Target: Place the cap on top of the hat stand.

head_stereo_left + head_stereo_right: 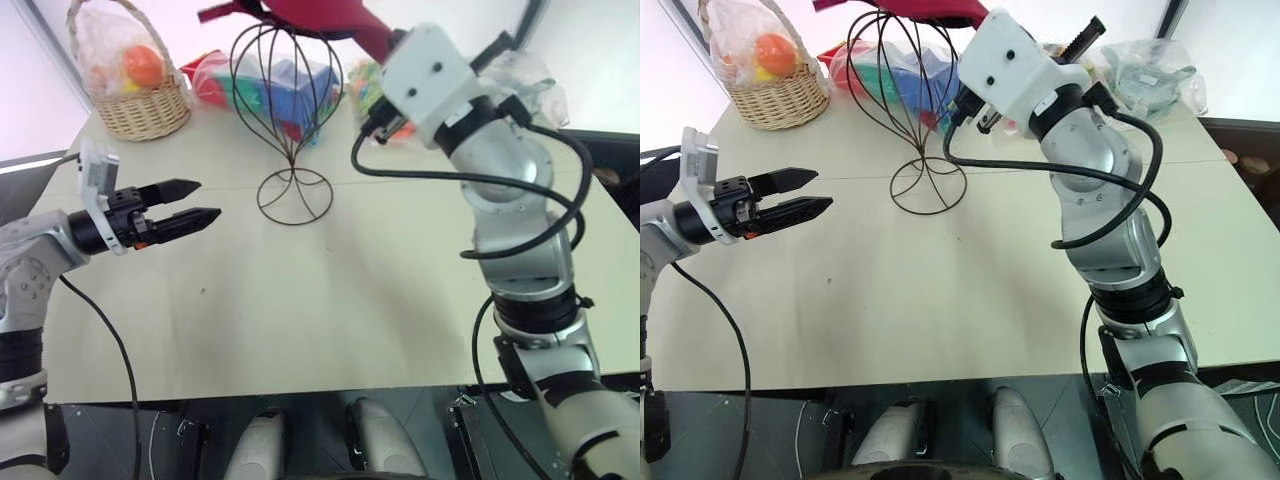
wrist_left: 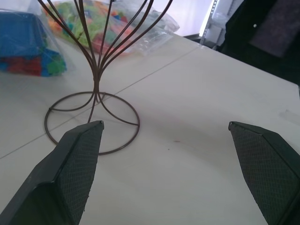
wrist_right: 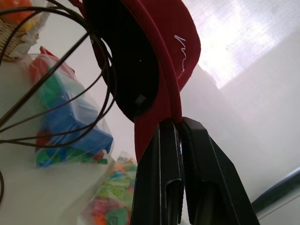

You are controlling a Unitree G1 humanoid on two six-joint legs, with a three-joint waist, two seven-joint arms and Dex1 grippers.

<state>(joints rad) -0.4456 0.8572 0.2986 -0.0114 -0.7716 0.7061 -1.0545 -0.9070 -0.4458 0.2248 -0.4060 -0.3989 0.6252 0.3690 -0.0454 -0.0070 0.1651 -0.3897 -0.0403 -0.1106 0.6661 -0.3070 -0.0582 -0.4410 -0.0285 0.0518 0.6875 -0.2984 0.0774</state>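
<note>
The dark red cap (image 3: 164,51) hangs by its brim from my right gripper (image 3: 177,123), which is shut on it. The cap (image 1: 320,12) hovers over the top of the hat stand (image 1: 287,100), slightly to its right, with its hollow side facing the cage wires (image 3: 56,75). I cannot tell whether cap and wires touch. The thin black wire stand rises from a round looped base (image 2: 93,123) at the back middle of the table. My left gripper (image 1: 208,199) is open and holds nothing. It points level toward the stand's base from the left, a short way off.
A wicker basket (image 1: 140,105) with bagged fruit sits at the back left corner. Bags of coloured blocks (image 1: 215,75) lie behind the stand, and a clear plastic bag (image 1: 1150,65) lies at the back right. The pale table (image 1: 330,300) stretches toward me in front of the stand.
</note>
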